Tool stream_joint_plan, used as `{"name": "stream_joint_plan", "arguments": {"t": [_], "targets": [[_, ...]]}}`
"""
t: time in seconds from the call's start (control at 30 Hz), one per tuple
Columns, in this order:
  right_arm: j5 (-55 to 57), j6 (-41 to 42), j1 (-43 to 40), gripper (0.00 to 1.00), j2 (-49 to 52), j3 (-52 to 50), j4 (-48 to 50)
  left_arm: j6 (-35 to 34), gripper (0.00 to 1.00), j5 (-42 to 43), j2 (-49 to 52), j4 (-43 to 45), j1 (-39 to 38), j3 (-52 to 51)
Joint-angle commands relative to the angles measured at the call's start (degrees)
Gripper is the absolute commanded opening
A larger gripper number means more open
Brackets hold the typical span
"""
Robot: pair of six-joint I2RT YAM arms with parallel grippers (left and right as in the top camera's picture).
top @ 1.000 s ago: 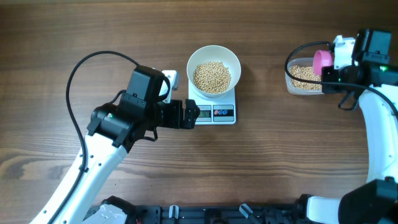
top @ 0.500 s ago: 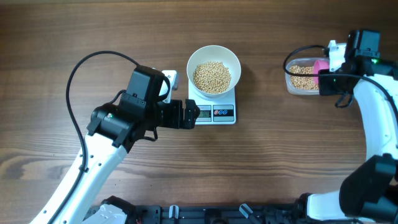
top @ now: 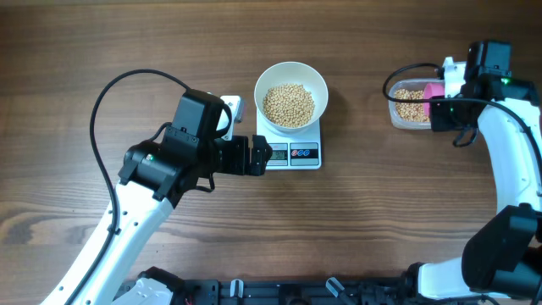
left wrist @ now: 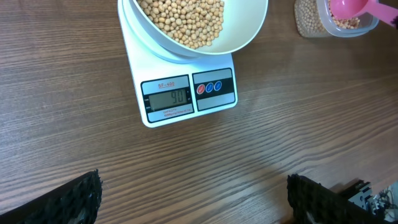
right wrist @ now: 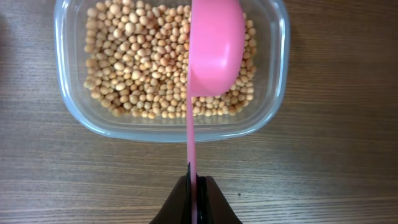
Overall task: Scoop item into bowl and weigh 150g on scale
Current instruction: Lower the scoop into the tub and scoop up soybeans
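Observation:
The white bowl [top: 291,72] stands on the white scale [top: 292,154] and holds a heap of tan beans [top: 288,104]. My left gripper [top: 254,157] rests open just left of the scale's display. In the left wrist view the scale [left wrist: 186,93] shows a reading, and the fingers [left wrist: 62,202] stand wide apart over bare wood. My right gripper [right wrist: 196,193] is shut on the thin handle of a pink scoop [right wrist: 214,43]. The scoop's cup hangs over more beans [right wrist: 137,68] in a clear container [right wrist: 273,118].
The clear container [top: 412,106] sits at the far right of the wooden table, well apart from the scale. A small white object [top: 230,108] is mounted on the left arm's wrist. A black cable [top: 110,93] loops over the left side.
My right arm has swung slightly and brought the pink scoop further over the clear container. The left arm, bowl and scale have not moved.

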Motion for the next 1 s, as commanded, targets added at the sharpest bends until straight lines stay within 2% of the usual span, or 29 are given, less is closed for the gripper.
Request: {"name": "stream_joint_plan", "arguments": {"t": [0.0, 0.57, 0.97], "targets": [[-1.22, 0.98, 1.27, 0.04, 1.97, 0.81, -0.9, 1.2, 1.0, 0.5, 0.24, 0.13, -0.26, -0.24], [-5.92, 0.92, 4.79, 0.04, 2.23, 0.81, -1.33, 1.2, 1.0, 0.48, 0.24, 0.13, -0.26, -0.24], [-15.45, 1.16, 4.13, 0.04, 2.23, 0.81, -1.42, 1.2, 1.0, 0.48, 0.24, 0.15, -0.26, -0.24]]}}
